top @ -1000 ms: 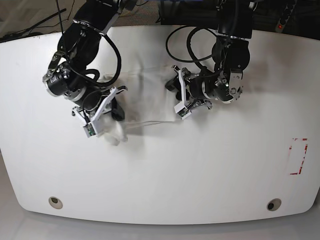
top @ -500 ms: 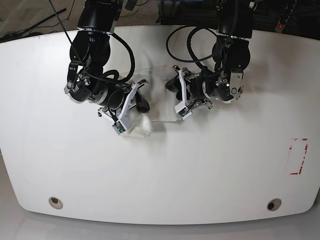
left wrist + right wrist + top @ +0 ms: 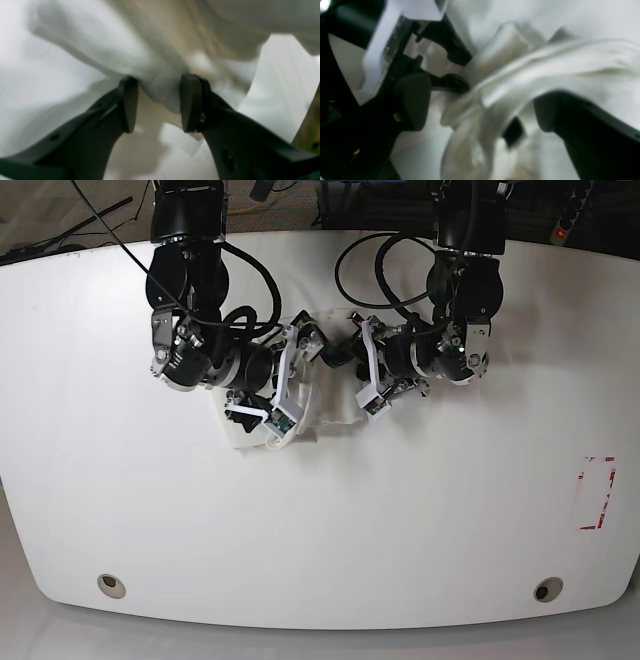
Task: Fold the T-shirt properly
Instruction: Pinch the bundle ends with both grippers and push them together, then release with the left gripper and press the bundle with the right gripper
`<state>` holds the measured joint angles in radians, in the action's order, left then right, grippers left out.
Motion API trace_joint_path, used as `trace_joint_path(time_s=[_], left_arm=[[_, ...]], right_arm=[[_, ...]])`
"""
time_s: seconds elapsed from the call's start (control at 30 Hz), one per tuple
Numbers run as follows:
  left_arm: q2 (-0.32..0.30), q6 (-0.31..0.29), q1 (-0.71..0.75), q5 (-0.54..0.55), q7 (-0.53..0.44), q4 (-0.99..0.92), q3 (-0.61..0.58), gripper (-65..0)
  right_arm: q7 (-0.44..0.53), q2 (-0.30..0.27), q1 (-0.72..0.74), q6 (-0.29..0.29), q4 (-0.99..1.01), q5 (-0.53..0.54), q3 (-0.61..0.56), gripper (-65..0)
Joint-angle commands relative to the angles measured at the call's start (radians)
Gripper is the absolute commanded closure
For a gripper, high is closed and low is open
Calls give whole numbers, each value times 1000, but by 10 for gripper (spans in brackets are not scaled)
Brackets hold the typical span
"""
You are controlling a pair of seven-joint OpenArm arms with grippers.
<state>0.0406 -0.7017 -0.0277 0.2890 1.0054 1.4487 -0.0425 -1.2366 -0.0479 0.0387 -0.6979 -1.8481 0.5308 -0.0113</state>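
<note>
T-shirt [image 3: 320, 385]: one, bunched on table [image 3: 420, 520]. Claws: two; left claw [image 3: 157, 102] pinching fold, right claw [image 3: 480, 105] spread around cloth.

Base view: high overhead, looking steeply down on the whole tabletop [image 3: 320, 540], both arms entering from 12 o'clock. Left wrist view: very close, looking out between its own pincer [image 3: 157, 103] fingers at cloth. Right wrist view: equally close, blurred. All three share the T-shirt [image 3: 325, 385] bunched at mid-tabletop.
</note>
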Motion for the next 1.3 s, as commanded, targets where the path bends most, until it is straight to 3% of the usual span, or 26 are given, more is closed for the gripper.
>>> trace_joint_path(time_s=[0.0, 0.2, 0.53, 0.8, 0.97, 1.13, 1.27], left_arm=[[-6, 4, -7, 22, 37, 40, 43, -251], [-17, 4, -2, 157, 37, 105, 157, -251], [-190, 4, 58, 296, 40, 217, 287, -251], [-342, 4, 124, 358, 40, 263, 339, -251], [-385, 4, 144, 356, 40, 277, 339, -251], [-391, 4, 148, 355, 40, 277, 339, -251], [-385, 4, 168, 355, 40, 277, 336, -251]], right_arm=[[22, -8, -1, 0, -78, 22, 6, -614], [36, -10, -30, 0, -91, 24, 58, -614], [36, -5, -73, 0, -100, 24, 90, -614], [73, 58, -53, 0, 1, 15, 17, -614], [146, 76, -16, 0, 101, 22, 15, -614], [145, 67, 0, 0, 21, 21, 20, -614], [145, 13, -6, 0, 17, 15, 21, -614]])
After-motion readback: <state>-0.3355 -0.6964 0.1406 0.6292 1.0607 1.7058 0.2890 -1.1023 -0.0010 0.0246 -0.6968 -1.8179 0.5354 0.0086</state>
